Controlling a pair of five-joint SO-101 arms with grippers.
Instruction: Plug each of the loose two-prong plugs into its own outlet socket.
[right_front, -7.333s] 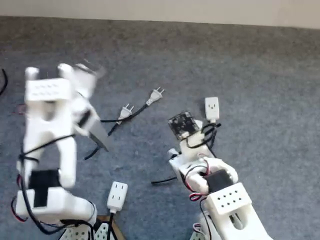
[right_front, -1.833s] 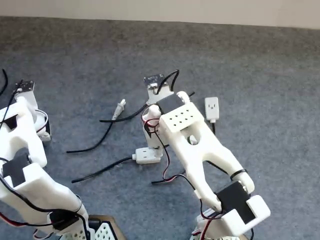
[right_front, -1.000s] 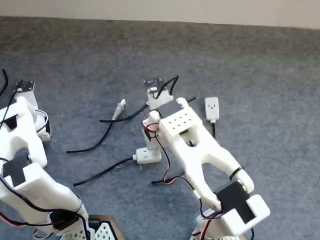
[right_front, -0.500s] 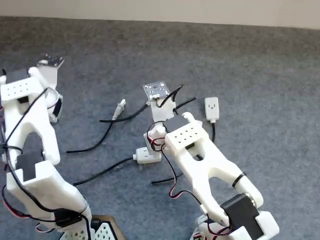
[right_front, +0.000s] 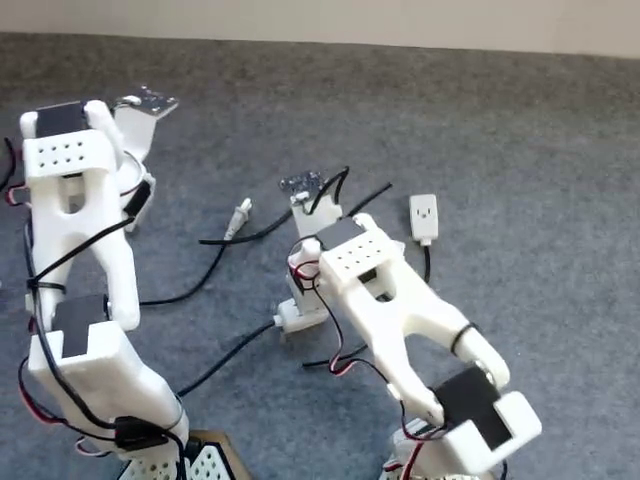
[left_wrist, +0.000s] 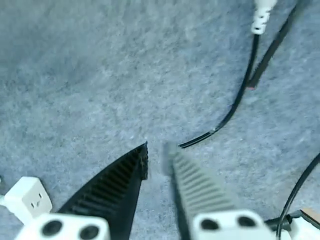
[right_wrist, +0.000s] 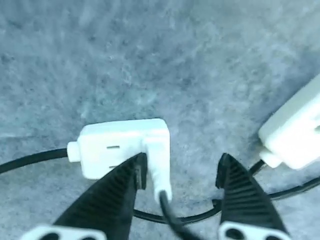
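One white outlet socket (right_wrist: 117, 147) lies nearest on the grey desk (right_front: 520, 130). The right gripper (right_wrist: 182, 160) hangs over it with its fingers spread wide, grasping nothing, and one black fingertip sits at the socket's edge. Farther off, a second socket (right_front: 424, 217) lies to the right, and a loose plug (right_front: 240, 212) lies to the left, well apart from both. Leftmost, the left gripper (left_wrist: 156, 152) hangs over bare desk, fingers a narrow gap apart, grasping nothing.
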